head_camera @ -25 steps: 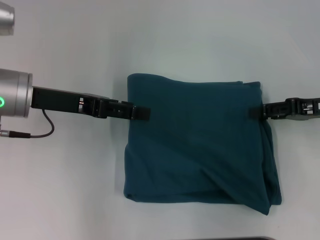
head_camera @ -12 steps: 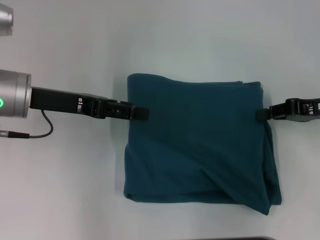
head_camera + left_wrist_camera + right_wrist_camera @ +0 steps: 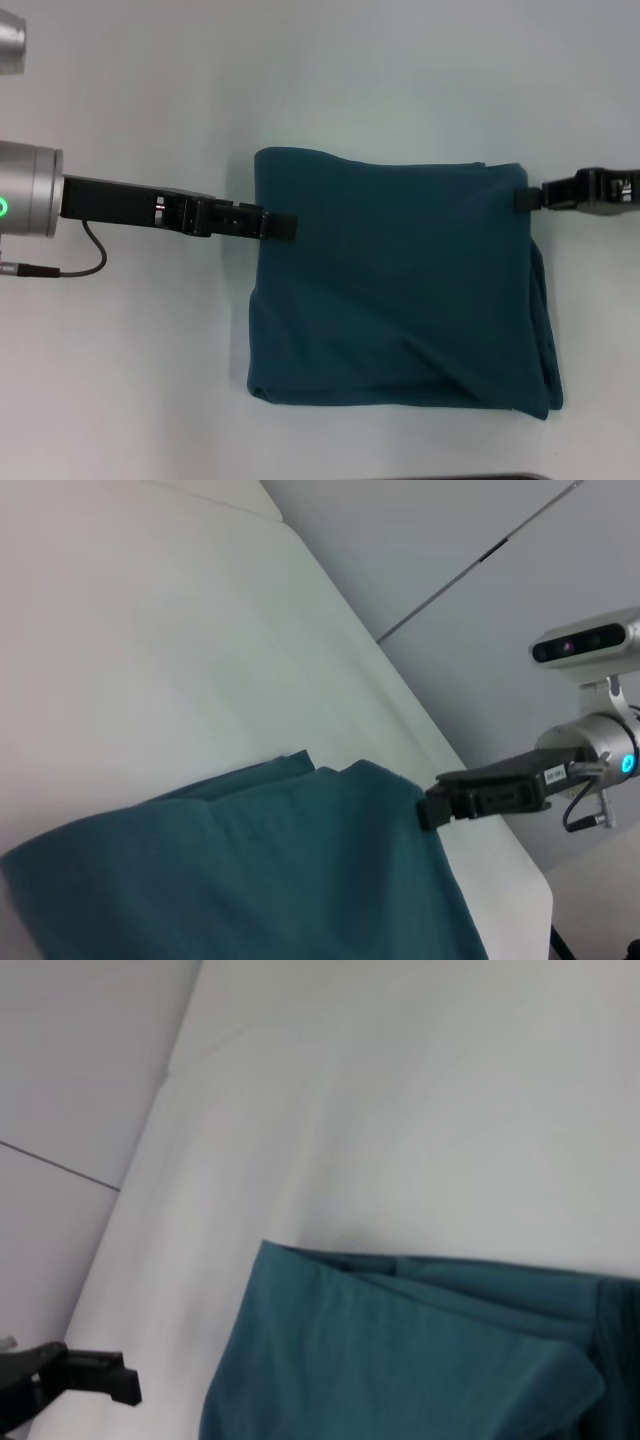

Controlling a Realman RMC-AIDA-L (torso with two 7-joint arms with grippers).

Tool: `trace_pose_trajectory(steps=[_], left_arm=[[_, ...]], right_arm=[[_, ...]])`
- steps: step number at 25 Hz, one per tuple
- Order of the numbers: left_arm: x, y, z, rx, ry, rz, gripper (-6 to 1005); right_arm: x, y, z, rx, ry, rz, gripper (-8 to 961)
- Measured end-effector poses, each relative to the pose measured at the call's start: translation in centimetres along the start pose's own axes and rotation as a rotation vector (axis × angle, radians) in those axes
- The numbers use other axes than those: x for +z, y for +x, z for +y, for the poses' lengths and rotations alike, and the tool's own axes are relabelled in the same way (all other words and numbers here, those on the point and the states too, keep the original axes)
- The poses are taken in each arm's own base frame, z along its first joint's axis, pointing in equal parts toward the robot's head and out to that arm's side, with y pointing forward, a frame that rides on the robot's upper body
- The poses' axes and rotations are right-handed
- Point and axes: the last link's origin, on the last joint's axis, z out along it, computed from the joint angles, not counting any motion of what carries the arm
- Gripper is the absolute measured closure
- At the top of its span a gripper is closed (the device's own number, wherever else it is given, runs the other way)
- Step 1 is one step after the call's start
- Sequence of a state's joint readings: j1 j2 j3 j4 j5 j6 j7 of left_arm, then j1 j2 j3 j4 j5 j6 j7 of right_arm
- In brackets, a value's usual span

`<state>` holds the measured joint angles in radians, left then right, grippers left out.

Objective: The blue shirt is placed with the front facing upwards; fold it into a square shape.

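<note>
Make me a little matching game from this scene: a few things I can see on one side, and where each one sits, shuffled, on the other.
Things:
1. blue shirt
2. left gripper
3. right gripper
4. black cable

Places:
A. at the shirt's right edge, near its far corner
B. folded in the middle of the white table
C. looping under the left arm
D. tip over the shirt's left edge

Pairs: 1-B, 2-D, 3-A, 4-C

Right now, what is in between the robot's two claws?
In the head view, the folded blue shirt fills the stretch between the left gripper and the right gripper, lying on the white table.
</note>
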<state>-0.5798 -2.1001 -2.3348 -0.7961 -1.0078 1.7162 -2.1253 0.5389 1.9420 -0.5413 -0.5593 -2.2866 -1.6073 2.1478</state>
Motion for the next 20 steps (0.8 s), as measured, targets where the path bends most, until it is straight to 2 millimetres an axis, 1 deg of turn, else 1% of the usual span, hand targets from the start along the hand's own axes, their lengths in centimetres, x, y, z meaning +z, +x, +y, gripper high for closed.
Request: trace_pose_trajectory(steps=[4,15,20], left_arm=[[0.04,0.10,-0.05,-0.001,0.003,0.002,112],[0.17,0.12,-0.08,-0.006,0.001,0.004,113],[0.25,0.12,-0.13,-0.007,0.002,0.003,114]], right_arm=[[-0.23,-0.60,0.22,-0.018,-0.002,-0.021,944],[-0.47,-0.72,-0.40,-0.023,0.040,-0.033,937],[-0.45,-0.82,-0.70,-0.026,0.060,-0.043,769]])
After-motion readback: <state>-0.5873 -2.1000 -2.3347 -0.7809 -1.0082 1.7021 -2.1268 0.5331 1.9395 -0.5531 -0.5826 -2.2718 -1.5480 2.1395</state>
